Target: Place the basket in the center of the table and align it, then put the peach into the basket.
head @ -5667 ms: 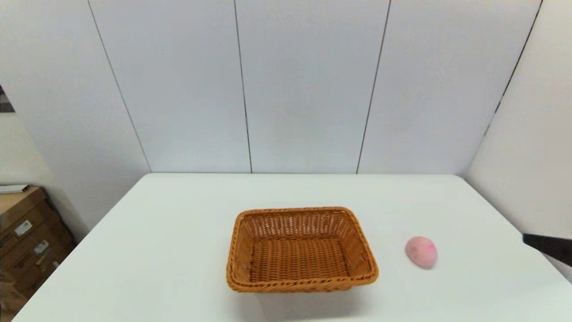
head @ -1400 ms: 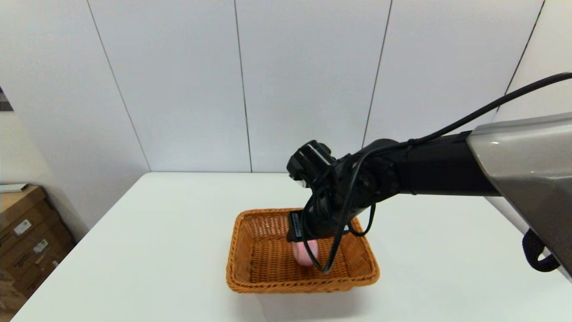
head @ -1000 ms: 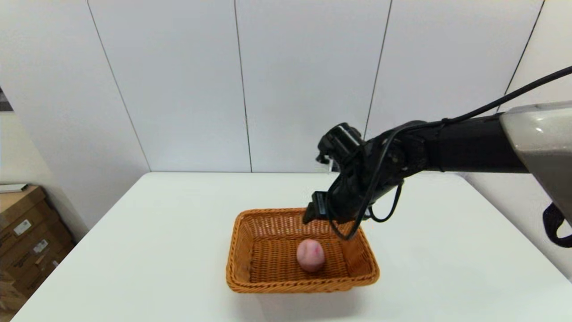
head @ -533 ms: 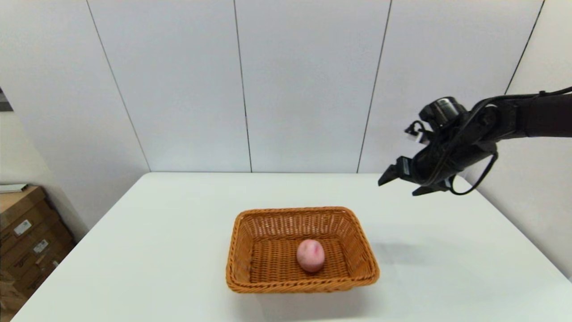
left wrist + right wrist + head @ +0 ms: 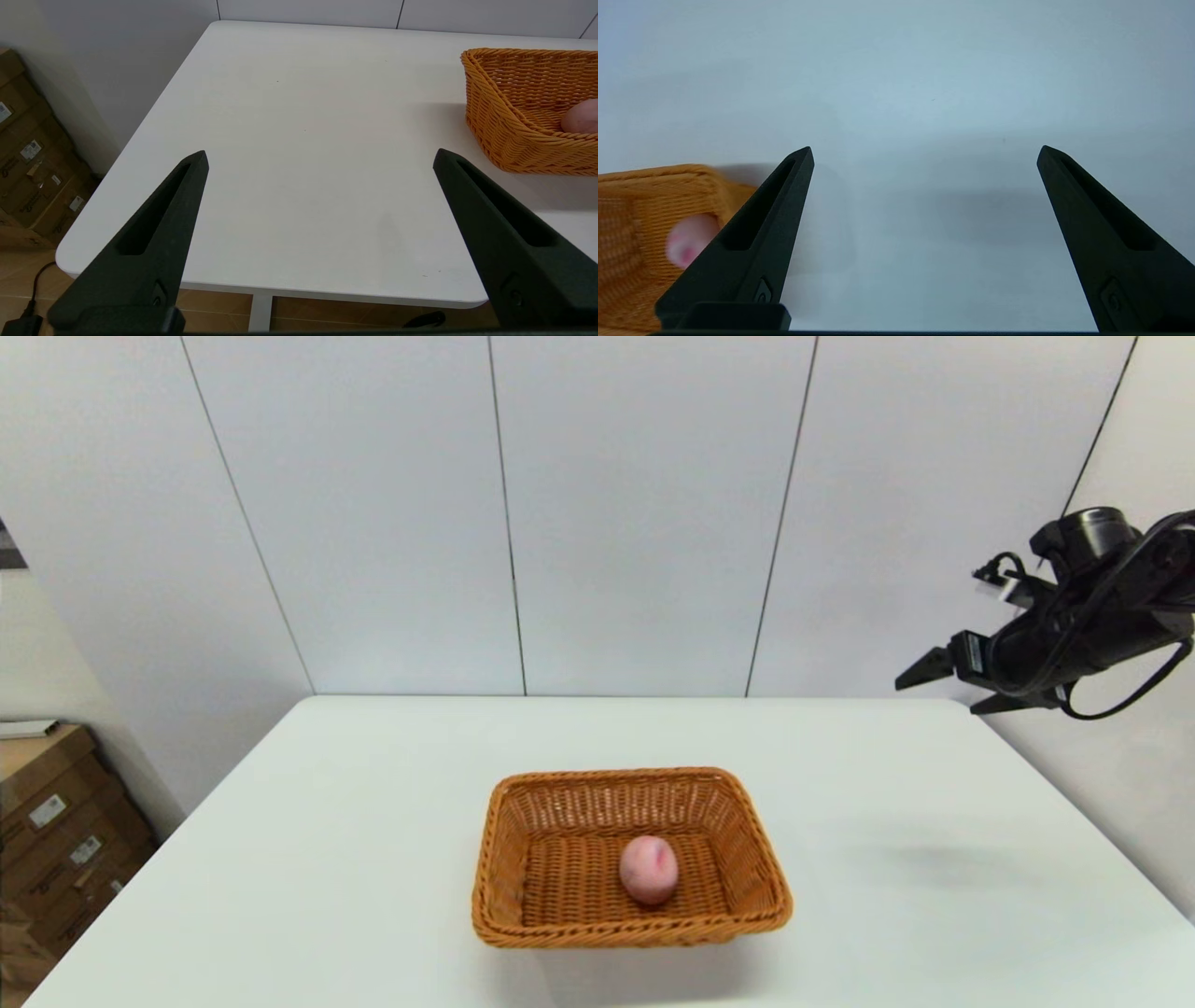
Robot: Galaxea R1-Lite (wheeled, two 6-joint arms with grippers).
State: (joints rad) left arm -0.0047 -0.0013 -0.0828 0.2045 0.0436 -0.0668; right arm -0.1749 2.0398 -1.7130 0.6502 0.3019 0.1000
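item: worktop point(image 5: 373, 821). white, smooth, rounded corners; pale panelled wall point(image 5: 635, 513) behind it.

item: basket point(image 5: 631, 926). orange-brown wicker, rectangular, flared sides, braided rim. sits flat near the middle of the worktop, towards the near edge, its long sides roughly square with that edge. also seen in the left wrist view point(image 5: 509, 140) and, blurred, in the right wrist view point(image 5: 640, 186).

item: peach point(image 5: 649, 869). small, pink with a darker red blotch. lies inside the basket on its woven floor, about midway along, nearer the front wall, not held by anything. part of it shows over the rim in the left wrist view point(image 5: 581, 117); a pink blur in the right wrist view point(image 5: 689, 240).

item: right gripper point(image 5: 948, 686). raised high over the far right corner of the worktop, well apart from the basket, fingers spread wide with nothing between them; confirmed in its own wrist view point(image 5: 924, 154), where only bare worktop lies between the fingers.

item: left gripper point(image 5: 320, 156). out of the head view; in its wrist view it hangs near the left front edge of the worktop, fingers spread wide, empty, the basket off to one side.

item: cardboard boxes point(image 5: 56, 821). stacked on the floor left of the worktop, with small labels.
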